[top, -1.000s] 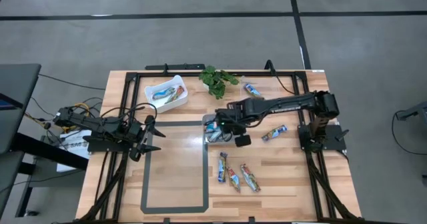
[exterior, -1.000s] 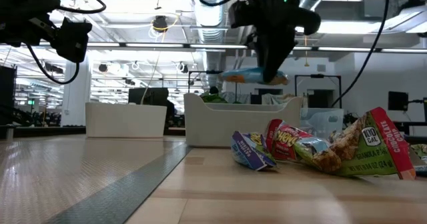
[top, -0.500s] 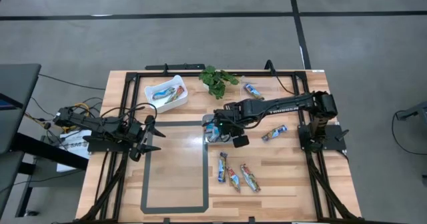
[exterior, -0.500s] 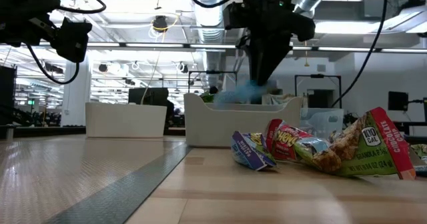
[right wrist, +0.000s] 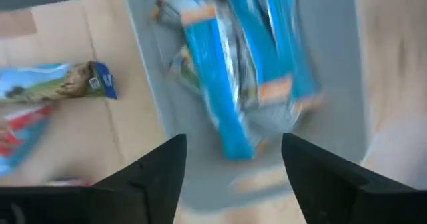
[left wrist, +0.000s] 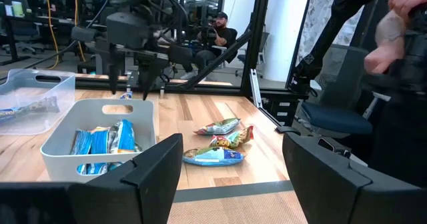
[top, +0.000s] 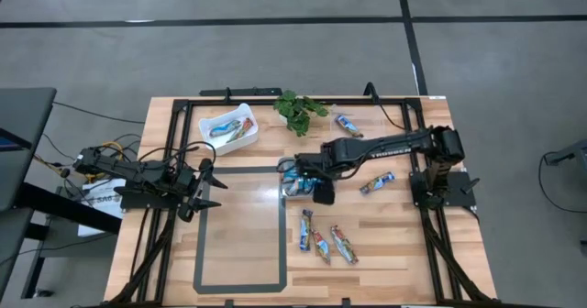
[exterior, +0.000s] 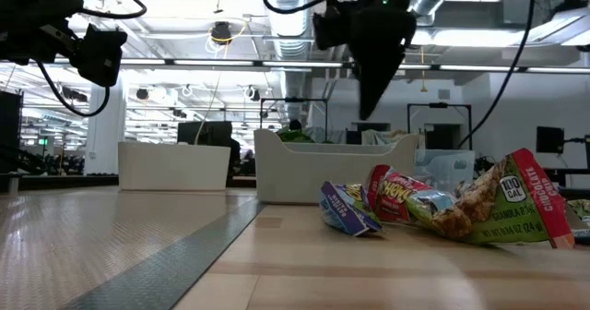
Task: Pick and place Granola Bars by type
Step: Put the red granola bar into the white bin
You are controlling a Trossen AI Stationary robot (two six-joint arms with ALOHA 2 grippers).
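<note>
Wooden table (top: pixel 248 253) at frame centre: right gripper (top: pixel 303 173), fingers spread and empty, hovers over the grey bin (left wrist: pixel 67 127) of blue bars (right wrist: pixel 233 84). Drop looks done; next, probably fetch a loose bar (top: pixel 376 184) lower right.

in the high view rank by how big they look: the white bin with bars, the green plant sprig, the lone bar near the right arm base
1. white bin
2. green plant sprig, close to the bin, slightly smaller
3. lone bar, clearly smallest

Dark gripper (exterior: pixel 373 89) hanging above white bin (exterior: pixel 332 167), granola bars (exterior: pixel 442 204) heaped on wooden table (exterior: pixel 369 264), second white bin (exterior: pixel 173 166) farther left.
</note>
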